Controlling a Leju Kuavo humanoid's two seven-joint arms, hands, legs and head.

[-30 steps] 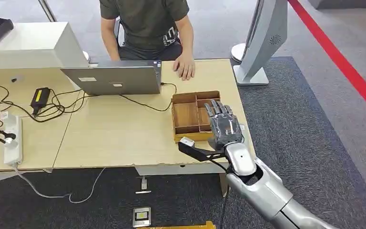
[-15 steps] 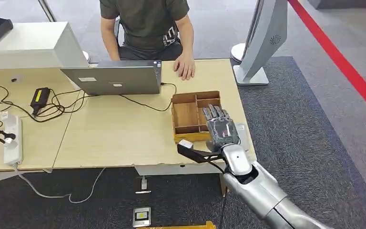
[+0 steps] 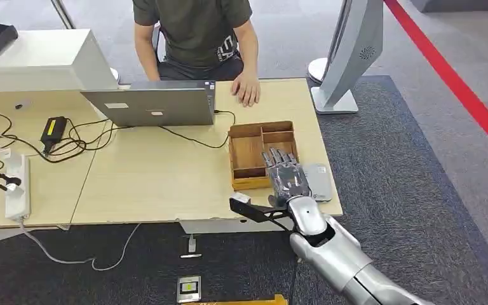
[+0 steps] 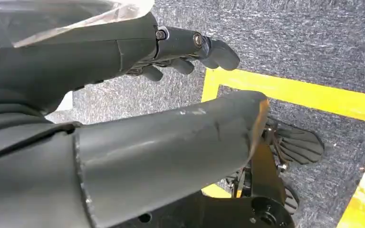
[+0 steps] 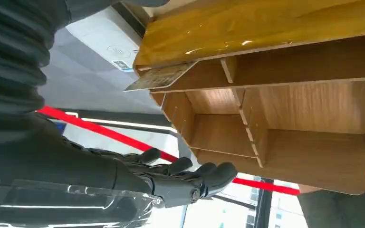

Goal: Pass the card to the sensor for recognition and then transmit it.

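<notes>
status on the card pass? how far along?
Done: nothing visibly. The right hand is open above the wooden tray, holding nothing. In hand: the reach toward the card, which sits in the tray's near right part. Left: pick the card up, show it to the sensor, hand it on. The left hand hangs over the floor.

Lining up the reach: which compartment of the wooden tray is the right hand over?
The right hand hangs over the wooden tray's near right compartment, nearest the grey device beside it.

Head high; right wrist shares tray [image 3: 254,152].
</notes>
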